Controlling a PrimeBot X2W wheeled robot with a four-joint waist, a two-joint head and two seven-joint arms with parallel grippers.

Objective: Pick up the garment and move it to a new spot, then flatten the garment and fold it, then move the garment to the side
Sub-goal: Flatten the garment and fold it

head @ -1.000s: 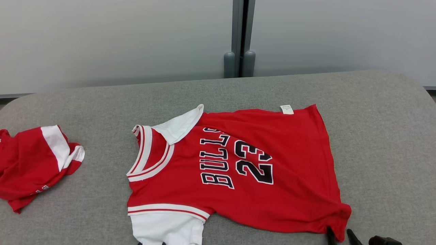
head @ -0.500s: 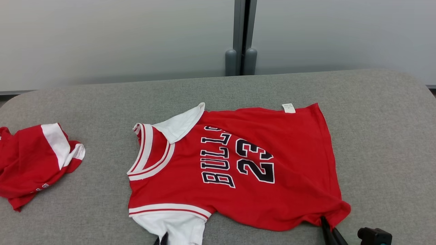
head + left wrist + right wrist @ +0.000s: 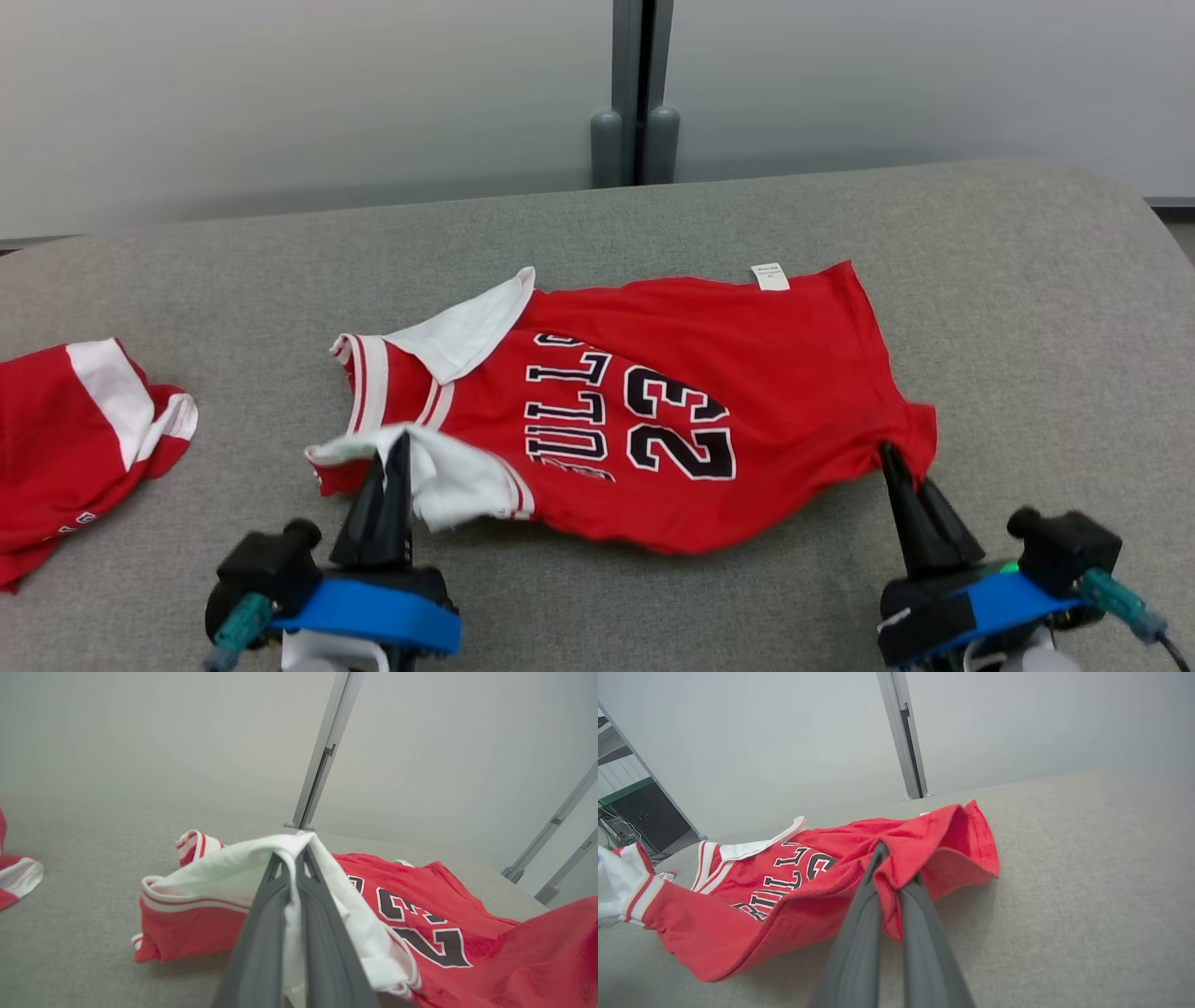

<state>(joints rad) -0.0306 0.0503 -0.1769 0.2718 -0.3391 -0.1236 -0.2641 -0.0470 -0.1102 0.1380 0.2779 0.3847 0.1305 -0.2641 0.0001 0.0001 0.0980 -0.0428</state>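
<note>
Left gripper (image 3: pixel 400 446) clamped on white sleeve (image 3: pixel 448 476); right gripper (image 3: pixel 889 457) clamped on red hem corner. Jersey (image 3: pixel 766 373) mid-table (image 3: pixel 1027 308), near edge raised. Lettering: "BULLS", "23". White tag (image 3: pixel 770 276) at far edge, print illegible. Second red garment (image 3: pixel 56 448) far left.

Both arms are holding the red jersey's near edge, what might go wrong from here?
The left jaws pinch only a thin fold of the white sleeve; it may slip out on lifting the jersey. The right jaws grip just the hem corner, so the sagging middle could bunch instead of folding flat. Carried left, it could land on the other red garment.
</note>
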